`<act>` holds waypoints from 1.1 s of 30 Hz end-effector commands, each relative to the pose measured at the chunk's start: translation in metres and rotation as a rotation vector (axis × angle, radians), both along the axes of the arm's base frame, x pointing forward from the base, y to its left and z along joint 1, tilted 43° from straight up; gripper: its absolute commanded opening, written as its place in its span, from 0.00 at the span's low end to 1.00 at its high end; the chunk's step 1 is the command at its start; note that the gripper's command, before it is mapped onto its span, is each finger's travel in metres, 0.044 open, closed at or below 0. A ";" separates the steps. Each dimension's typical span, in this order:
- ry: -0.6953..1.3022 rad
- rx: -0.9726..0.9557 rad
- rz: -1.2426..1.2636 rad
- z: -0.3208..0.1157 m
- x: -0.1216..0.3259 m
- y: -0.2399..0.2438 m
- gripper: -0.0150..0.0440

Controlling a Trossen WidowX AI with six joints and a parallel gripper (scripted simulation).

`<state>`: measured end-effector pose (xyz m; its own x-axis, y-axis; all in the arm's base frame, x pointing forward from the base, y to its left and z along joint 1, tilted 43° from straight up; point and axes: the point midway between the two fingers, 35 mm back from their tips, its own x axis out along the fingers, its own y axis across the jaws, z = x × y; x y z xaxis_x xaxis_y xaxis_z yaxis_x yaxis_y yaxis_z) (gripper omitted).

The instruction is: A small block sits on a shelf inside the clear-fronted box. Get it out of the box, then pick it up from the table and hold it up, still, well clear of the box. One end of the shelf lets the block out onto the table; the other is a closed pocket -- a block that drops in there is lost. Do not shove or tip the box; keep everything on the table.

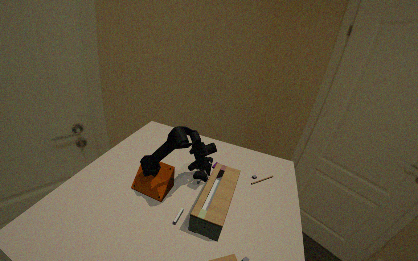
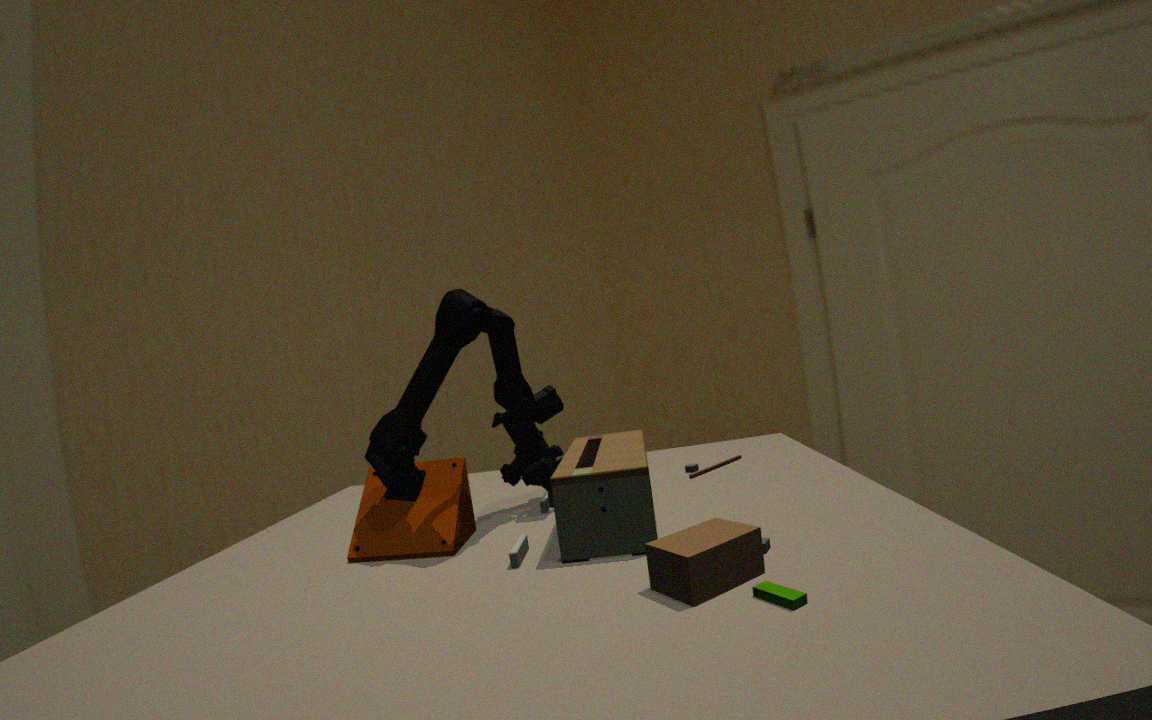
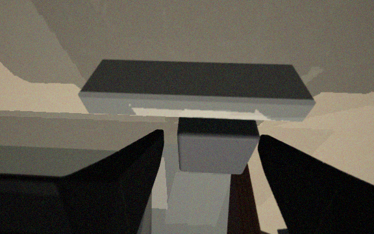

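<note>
Parted fingers either side of the small grey block (image 3: 217, 153), apparently ungripped.

tan textured wall (image 1: 210, 74) (image 2: 401, 197), pale panelled doors, metal door handle (image 1: 77, 128), dim light, white tabletop (image 1: 113, 220) (image 2: 311, 635)

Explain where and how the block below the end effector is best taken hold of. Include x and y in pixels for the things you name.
Probably by its left and right faces as the wrist view shows them, coming from above. The block (image 3: 217, 153) is squarish, and those opposite faces look free, while the bar (image 1: 199, 182) (image 2: 543, 505) (image 3: 190, 105) runs across its far side, leaving little room for a finger there.
</note>
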<state>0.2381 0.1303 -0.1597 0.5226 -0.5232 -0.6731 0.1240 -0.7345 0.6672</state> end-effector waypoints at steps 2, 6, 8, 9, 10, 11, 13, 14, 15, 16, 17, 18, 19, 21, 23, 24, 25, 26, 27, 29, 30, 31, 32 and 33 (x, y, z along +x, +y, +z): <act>-0.001 -0.008 0.002 -0.001 0.000 -0.003 0.60; -0.001 -0.008 0.002 -0.001 0.000 -0.003 0.43; -0.001 -0.008 0.002 -0.001 0.000 -0.003 0.40; -0.001 -0.008 0.002 -0.001 0.000 -0.003 0.39; -0.001 -0.008 0.002 0.000 0.000 -0.003 0.35; -0.001 -0.007 0.002 0.002 0.000 -0.001 0.30; 0.000 -0.005 0.001 0.008 -0.001 0.007 0.25; 0.001 -0.004 0.001 0.012 -0.002 0.011 0.25; 0.001 -0.003 0.001 0.016 -0.002 0.015 0.25; 0.002 -0.003 0.001 0.020 -0.003 0.019 0.25; 0.002 -0.002 0.001 0.024 -0.004 0.023 0.25; 0.002 -0.001 0.000 0.029 -0.005 0.027 0.25; 0.002 -0.001 0.000 0.033 -0.006 0.031 0.25; 0.002 -0.001 -0.001 0.042 -0.008 0.037 0.25; 0.002 0.000 -0.001 0.045 -0.009 0.039 0.25; 0.002 0.000 -0.001 0.045 -0.009 0.039 0.25; 0.004 -0.001 0.001 0.045 -0.009 0.040 0.25; 0.010 -0.001 0.009 0.047 -0.010 0.041 0.25; 0.020 -0.003 0.021 0.050 -0.010 0.042 0.25; 0.044 -0.006 0.052 0.057 -0.013 0.046 0.25; 0.056 -0.007 0.067 0.061 -0.014 0.048 0.25; 0.068 -0.009 0.083 0.064 -0.015 0.050 0.25; 0.080 -0.010 0.099 0.068 -0.016 0.052 0.25; 0.092 -0.012 0.115 0.071 -0.017 0.054 0.25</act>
